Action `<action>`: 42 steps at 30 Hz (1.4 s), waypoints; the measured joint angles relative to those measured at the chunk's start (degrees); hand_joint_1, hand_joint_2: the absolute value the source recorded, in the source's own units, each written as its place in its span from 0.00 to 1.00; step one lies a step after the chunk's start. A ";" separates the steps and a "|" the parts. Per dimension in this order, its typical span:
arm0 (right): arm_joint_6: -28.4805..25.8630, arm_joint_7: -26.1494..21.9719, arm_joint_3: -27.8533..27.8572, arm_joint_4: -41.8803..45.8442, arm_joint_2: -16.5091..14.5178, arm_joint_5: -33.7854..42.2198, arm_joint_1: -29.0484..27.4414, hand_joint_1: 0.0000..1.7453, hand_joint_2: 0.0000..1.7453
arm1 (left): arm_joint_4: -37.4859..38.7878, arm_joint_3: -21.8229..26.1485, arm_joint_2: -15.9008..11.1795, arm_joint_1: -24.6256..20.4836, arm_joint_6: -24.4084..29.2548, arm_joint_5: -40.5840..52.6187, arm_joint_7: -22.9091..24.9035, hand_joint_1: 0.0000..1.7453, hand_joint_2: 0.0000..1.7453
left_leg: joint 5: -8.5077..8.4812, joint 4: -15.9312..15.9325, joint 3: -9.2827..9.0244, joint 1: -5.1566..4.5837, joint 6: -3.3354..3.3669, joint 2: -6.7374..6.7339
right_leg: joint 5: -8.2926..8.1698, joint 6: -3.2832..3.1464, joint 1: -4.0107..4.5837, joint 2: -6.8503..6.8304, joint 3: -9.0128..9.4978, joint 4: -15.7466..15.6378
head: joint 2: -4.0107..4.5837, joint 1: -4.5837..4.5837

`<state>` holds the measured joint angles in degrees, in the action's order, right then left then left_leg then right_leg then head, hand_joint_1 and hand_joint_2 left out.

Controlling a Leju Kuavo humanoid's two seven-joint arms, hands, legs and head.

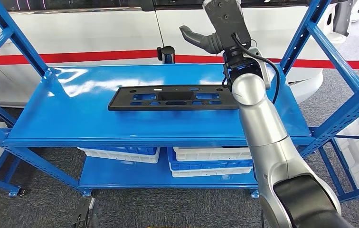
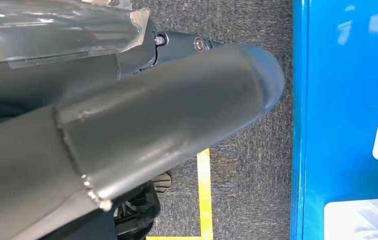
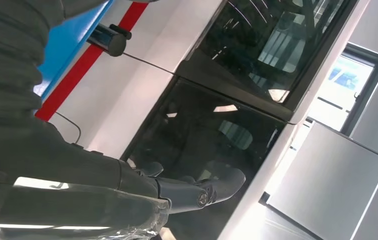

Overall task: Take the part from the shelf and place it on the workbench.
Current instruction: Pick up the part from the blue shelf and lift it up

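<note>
Looking down from the head camera, you would have found the part (image 1: 173,98), a flat black perforated plastic panel, lying lengthwise on the upper deck of the blue steel shelf (image 1: 68,114). It sat toward the right-centre of that deck, nothing gripping it. Your robot's right hand (image 1: 215,33) was raised above the rear edge of the deck, behind and above the panel's right end and clear of it. The thick grey thumb (image 1: 193,37) stood out to the side, apart from the rest of the hand. In the right wrist view the same hand (image 3: 127,190) showed its fingers (image 3: 217,185) extended with nothing between them and the thumb; I recorded it as holding nothing, fingers apart. The silver right arm (image 1: 263,137) rose from the lower right and crossed in front of the panel's right end.

The left hand (image 2: 142,130) appeared in the left wrist view as a large grey thumb over grey carpet (image 2: 247,165) with a yellow floor line (image 2: 204,200), just beside the shelf's blue edge. Its fingers could not be made out, so I could not tell whether they were spread or closed.

On the lower deck stood white and blue plastic bins (image 1: 211,161). Behind the shelf ran a white panel bearing a red stripe (image 1: 73,56).
</note>
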<state>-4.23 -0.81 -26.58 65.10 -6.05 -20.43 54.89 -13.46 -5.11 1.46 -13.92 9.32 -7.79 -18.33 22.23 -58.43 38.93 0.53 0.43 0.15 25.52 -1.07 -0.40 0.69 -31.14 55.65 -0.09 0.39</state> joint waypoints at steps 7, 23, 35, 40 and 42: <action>0.09 -0.12 0.58 0.03 0.32 0.02 -0.39 0.00 1.00 | 0.07 -0.18 -0.07 0.14 0.79 1.00 1.36 0.00 0.00 | -2.37 3.07 -1.55 -0.97 0.13 0.39 | 1.31 0.69 0.52 -0.02 0.14 0.23 | 0.00 -0.11; 4.51 -1.29 -5.77 4.84 1.87 -4.82 -6.05 0.00 1.00 | 1.44 0.35 0.12 6.03 7.34 0.24 12.49 0.00 0.00 | -1.84 3.04 -1.58 -1.09 0.83 0.40 | 1.57 1.12 0.34 -0.13 0.42 -0.33 | 0.00 -0.10; 4.81 -2.88 -15.54 10.25 7.40 -11.15 -16.89 0.00 1.00 | 1.99 0.46 0.11 8.84 8.17 0.88 14.38 0.00 0.00 | -1.78 3.05 -1.61 -0.89 0.74 0.40 | 1.61 1.09 0.44 -0.13 0.42 -0.33 | 0.00 -0.09; 5.12 -2.74 -17.93 11.46 9.02 -13.06 -18.97 0.00 1.00 | 2.04 0.45 0.13 8.94 8.38 1.33 14.69 0.00 0.00 | -1.78 3.06 -1.62 -0.86 0.73 0.40 | 1.63 1.07 0.46 -0.13 0.43 -0.33 | 0.00 -0.11; 5.29 -2.57 -18.73 11.76 9.55 -13.91 -19.54 0.00 1.00 | 2.05 0.45 0.13 8.95 8.53 1.65 14.71 0.00 0.00 | -1.78 3.06 -1.63 -0.87 0.73 0.39 | 1.63 1.07 0.46 -0.13 0.43 -0.33 | 0.00 -0.10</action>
<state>1.05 -3.38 -45.31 76.86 3.49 -34.34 35.35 -11.41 -4.66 1.59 -4.97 17.85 -6.13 -3.62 20.45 -55.38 37.31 -0.33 1.16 0.55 27.15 0.00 0.06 0.56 -30.71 55.33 -0.09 0.29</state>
